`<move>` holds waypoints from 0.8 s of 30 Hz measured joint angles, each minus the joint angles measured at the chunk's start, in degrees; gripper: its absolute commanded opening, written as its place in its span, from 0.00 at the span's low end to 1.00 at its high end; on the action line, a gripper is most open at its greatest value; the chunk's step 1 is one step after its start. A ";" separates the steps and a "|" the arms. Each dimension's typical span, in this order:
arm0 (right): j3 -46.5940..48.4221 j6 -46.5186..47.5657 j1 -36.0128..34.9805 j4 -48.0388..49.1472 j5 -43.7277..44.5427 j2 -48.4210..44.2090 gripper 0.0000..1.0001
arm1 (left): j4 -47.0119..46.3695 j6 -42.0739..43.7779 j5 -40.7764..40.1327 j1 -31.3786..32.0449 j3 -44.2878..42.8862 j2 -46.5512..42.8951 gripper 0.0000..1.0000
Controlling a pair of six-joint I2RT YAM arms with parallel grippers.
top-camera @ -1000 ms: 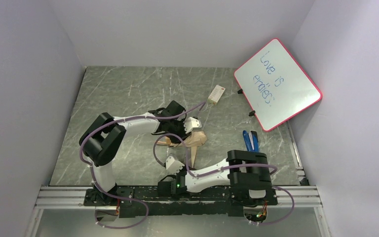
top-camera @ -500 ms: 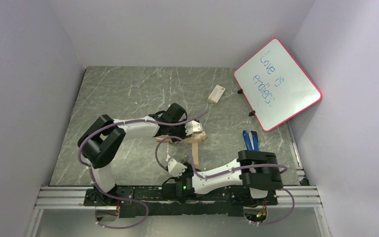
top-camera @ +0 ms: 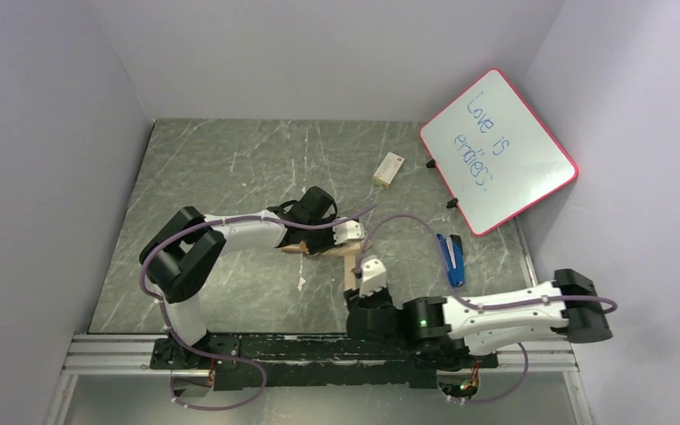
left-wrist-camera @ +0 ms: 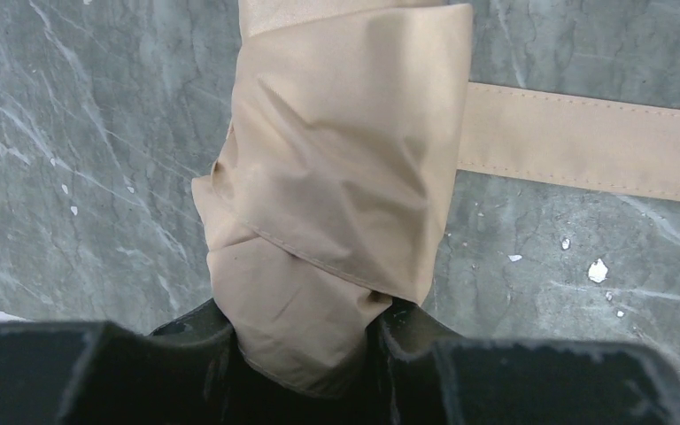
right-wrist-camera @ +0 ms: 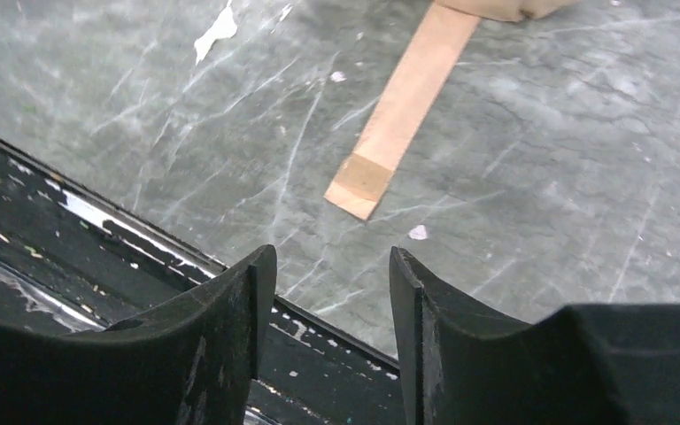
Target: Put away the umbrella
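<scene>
White walls [top-camera: 319, 53] box in a grey marbled tabletop [top-camera: 230, 168]. Mid-table, the left gripper [left-wrist-camera: 305, 354] clamps the folded tan fabric umbrella [left-wrist-camera: 336, 177]; its flat strap [right-wrist-camera: 403, 115] lies before the right gripper [right-wrist-camera: 332, 301], fingers apart, empty. Far right, a pink-framed whiteboard [top-camera: 498, 150] reads "Love is endless."

From high above its near edge, the top camera looks steeply down on the grey marbled table [top-camera: 230, 159]. Both wrist cameras sit close above the table, each catching the flat tan fabric strap [right-wrist-camera: 403, 115].

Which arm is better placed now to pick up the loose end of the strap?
Right. The right gripper is open and empty, and the strap lies loose on the table just ahead of it. The left gripper is shut on the umbrella.
</scene>
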State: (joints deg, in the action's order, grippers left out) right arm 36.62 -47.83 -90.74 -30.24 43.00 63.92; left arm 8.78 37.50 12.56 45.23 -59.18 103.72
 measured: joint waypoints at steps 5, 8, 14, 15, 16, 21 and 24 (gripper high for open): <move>-4.59 -6.32 0.28 -1.77 4.15 -12.98 0.54 | -0.11 0.31 -0.33 0.11 0.02 0.00 0.05; -4.90 -11.37 1.27 -4.68 7.37 -18.71 0.57 | -0.11 0.44 -0.44 0.20 0.02 0.00 0.05; -6.67 -6.86 22.03 -2.89 2.45 -24.90 0.61 | -1.33 0.70 -0.59 0.33 0.98 -0.44 0.05; -7.28 -4.52 28.06 -1.33 -0.07 -25.22 0.62 | -1.64 0.72 -0.68 0.37 1.20 -0.52 0.05; -7.74 -2.71 33.00 -0.13 -2.49 -25.11 0.64 | -1.81 0.72 -0.72 0.39 1.33 -0.57 0.05; -7.89 7.89 58.77 10.84 -23.63 -16.24 0.72 | -3.10 1.18 -1.18 1.05 2.29 -0.98 0.05; -6.58 13.33 68.87 18.62 -36.87 -6.82 0.81 | -4.15 1.57 -2.38 1.68 3.08 -1.33 0.05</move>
State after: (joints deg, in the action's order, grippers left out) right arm 30.04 -34.50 -21.87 -11.62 6.13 57.10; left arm 4.62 39.07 10.17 46.92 -56.10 102.39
